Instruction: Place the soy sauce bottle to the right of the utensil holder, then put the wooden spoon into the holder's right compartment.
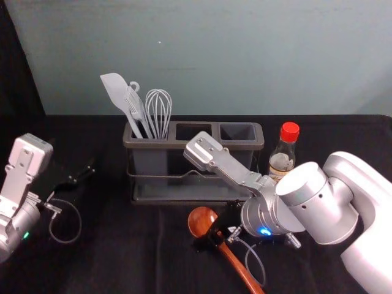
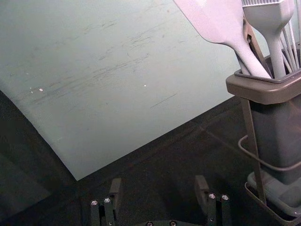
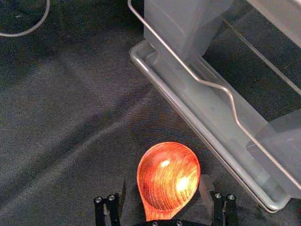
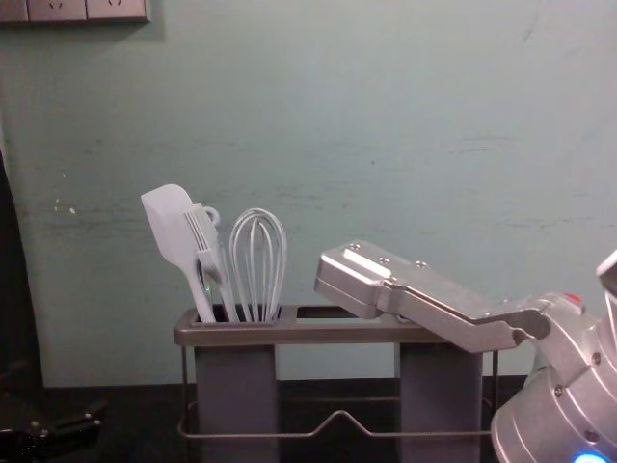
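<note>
Just in front of the utensil holder [image 1: 184, 144], the wooden spoon [image 1: 204, 222] is lying on the worktop [image 1: 141, 260], its bowl pointing toward the holder and its handle running slantwise toward the robot and to the right. The right tool [image 3: 164, 181] is standing over this spoon, near the place where the bowl is becoming the handle, so the right arm [image 1: 367, 233] is being clearly the nearer one. Its two fingers are standing apart, one on each side of the spoon; one is coming very near to the edge of the bowl, but whether it is touching, I am not able to tell. It is therefore not gripping the wood. The next move, I am judging, is asking for closing across the long axis, then for lifting toward the right compartment [image 1: 237, 131], which is waiting behind and farther right. A hold on the round bowl could be slipping or turning. The soy sauce bottle [image 1: 283, 160] is standing upright at the right of the holder, so that part is looking finished. Beyond the holder's left side, the left tool [image 2: 159, 180] is idling, spread and holding nothing.
</note>
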`<state>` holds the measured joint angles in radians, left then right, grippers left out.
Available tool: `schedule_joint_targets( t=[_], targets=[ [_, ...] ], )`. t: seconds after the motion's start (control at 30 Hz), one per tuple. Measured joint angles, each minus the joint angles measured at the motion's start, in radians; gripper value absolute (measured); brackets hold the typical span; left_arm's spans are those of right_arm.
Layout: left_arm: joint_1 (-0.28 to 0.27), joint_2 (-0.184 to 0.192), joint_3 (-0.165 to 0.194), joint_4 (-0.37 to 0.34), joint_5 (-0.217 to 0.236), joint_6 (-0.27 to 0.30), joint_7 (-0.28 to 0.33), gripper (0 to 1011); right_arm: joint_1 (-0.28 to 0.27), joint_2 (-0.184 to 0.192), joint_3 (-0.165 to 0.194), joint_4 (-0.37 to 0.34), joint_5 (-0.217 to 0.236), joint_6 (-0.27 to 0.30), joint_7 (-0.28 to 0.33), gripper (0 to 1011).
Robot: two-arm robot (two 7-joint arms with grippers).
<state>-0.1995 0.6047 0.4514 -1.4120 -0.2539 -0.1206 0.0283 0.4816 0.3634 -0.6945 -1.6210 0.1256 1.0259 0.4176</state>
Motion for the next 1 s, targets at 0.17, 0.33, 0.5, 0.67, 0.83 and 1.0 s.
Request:
schedule_joint_targets(
  t=[0.17,0.33,0.5,0.67,0.83,1.0],
  targets=[
    [0.0,0.0,0.0,0.0,0.0,0.0,0.0,1012,-0.001,-0.008,0.004,0.014,-0.009,-0.003,0.006,1002],
    [0.0,0.0,0.0,0.0,0.0,0.0,0.0,1011,-0.001,-0.016,0.014,0.031,-0.016,-0.006,0.014,1002],
    [0.0,0.0,0.0,0.0,0.0,0.0,0.0,1011,-0.001,-0.022,0.018,0.043,-0.024,-0.009,0.02,1003],
    [0.0,0.0,0.0,0.0,0.0,0.0,0.0,1012,0.0,-0.029,0.017,0.054,-0.037,-0.017,0.027,1002],
    [0.0,0.0,0.0,0.0,0.0,0.0,0.0,1011,0.001,-0.036,0.016,0.061,-0.052,-0.02,0.028,1002],
    [0.0,0.0,0.0,0.0,0.0,0.0,0.0,1011,0.002,-0.043,0.016,0.068,-0.066,-0.024,0.031,1002]
  ],
)
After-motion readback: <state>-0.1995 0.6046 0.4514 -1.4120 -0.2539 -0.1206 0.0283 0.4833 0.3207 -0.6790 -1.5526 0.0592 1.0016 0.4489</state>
